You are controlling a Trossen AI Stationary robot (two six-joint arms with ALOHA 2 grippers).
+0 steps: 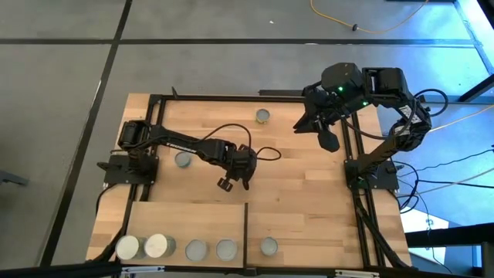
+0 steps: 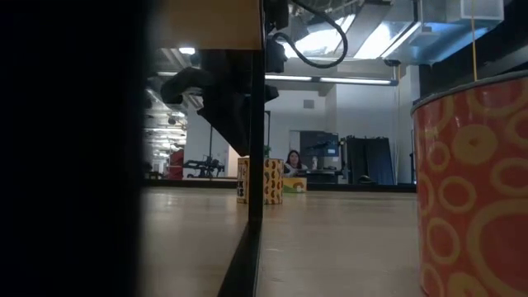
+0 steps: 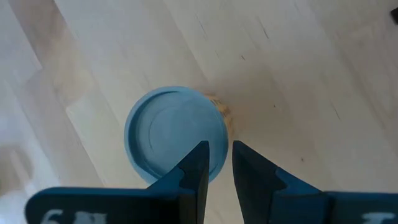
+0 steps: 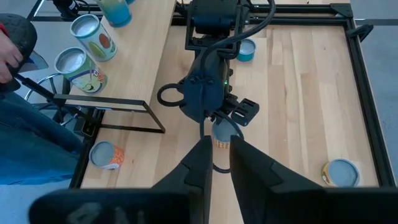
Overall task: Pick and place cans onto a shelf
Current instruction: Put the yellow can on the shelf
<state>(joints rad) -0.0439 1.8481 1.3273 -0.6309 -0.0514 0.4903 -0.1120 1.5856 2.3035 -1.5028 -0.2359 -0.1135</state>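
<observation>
Left gripper point(image 3: 219, 149) hovers with jaws narrowly parted, gripping nothing; the can point(image 3: 171, 130) lies lower left of centre, beyond the fingertips, while the right gripper point(image 1: 328, 140) waits upper right.

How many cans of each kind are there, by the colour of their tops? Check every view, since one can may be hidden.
Wide cans with whitish tops: 2
Small cans with grey tops in plain sight: 5
Small can beneath the left claw: 1
Total: 8 cans
</observation>
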